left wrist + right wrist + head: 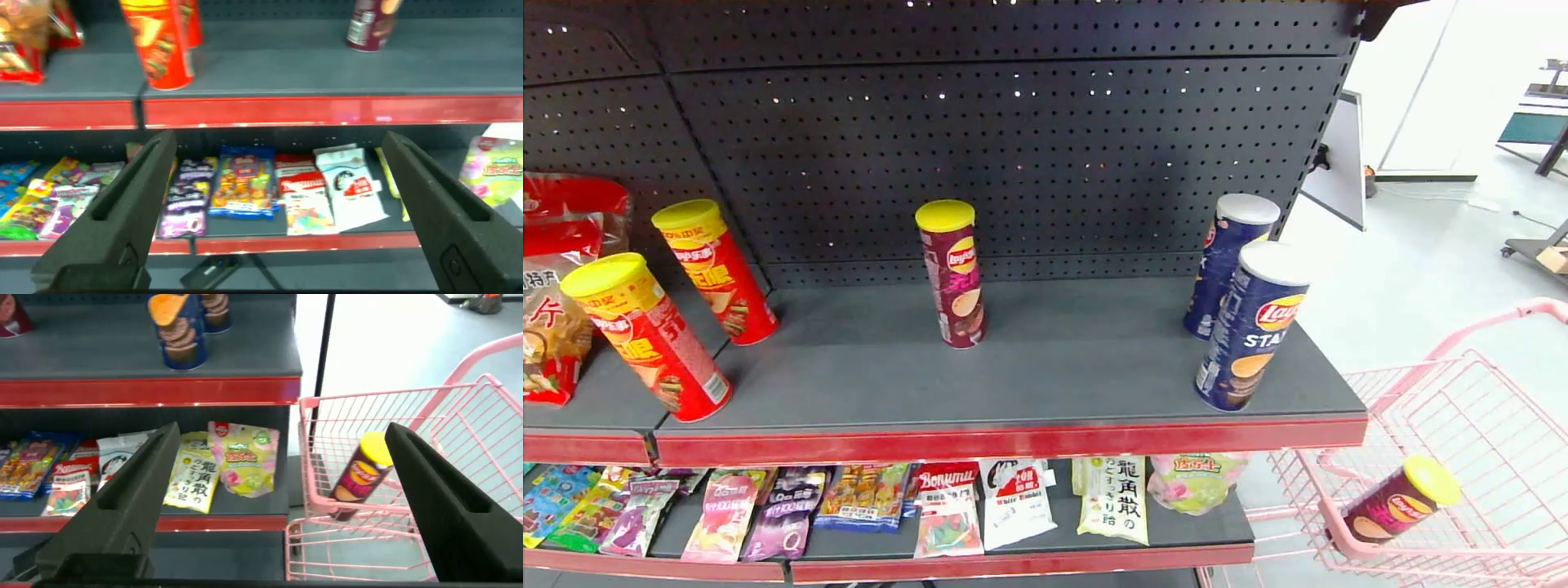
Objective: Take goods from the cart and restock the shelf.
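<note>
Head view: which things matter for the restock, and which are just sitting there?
Job: maroon can lying in the pink cart; upper shelf; matching maroon can standing on it.
Just sitting: red cans; blue cans; lower-shelf snack packets.

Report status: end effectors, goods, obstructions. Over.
Left end effector open, right end effector open, both empty. One purple can tilted in pink cart corner. Wire side stands before it.
</note>
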`<state>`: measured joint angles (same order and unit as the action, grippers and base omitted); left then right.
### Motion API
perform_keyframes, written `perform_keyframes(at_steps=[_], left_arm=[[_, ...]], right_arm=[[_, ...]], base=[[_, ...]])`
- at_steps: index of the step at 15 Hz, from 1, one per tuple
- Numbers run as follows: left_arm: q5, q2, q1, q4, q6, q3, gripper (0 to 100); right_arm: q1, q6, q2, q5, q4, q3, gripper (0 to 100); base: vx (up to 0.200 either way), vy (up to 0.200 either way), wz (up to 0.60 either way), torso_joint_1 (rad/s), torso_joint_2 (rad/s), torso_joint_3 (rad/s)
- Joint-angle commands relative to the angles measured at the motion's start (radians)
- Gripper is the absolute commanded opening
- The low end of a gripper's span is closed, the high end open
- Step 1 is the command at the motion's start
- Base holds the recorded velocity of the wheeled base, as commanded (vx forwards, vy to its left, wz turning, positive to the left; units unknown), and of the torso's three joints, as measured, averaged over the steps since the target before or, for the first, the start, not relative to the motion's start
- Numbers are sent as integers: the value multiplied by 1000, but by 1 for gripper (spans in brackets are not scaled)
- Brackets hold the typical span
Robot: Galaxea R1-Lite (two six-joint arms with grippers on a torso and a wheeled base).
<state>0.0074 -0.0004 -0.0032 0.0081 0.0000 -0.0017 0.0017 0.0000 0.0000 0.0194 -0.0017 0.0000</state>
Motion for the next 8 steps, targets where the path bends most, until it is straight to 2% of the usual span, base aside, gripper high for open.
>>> perform_keyframes(at_steps=[1,6,8], left_arm=[[0,0,0,0,0,0,100],[0,0,0,0,0,0,100],[0,0,0,0,-2,0,100]], right_arm=[[0,0,2,1,0,0,100],[0,-2,2,1,0,0,100],[0,-3,0,2,0,0,100]], base=[[0,-200,0,2,12,2],[0,0,0,0,0,0],[0,0,-600,0,0,0]])
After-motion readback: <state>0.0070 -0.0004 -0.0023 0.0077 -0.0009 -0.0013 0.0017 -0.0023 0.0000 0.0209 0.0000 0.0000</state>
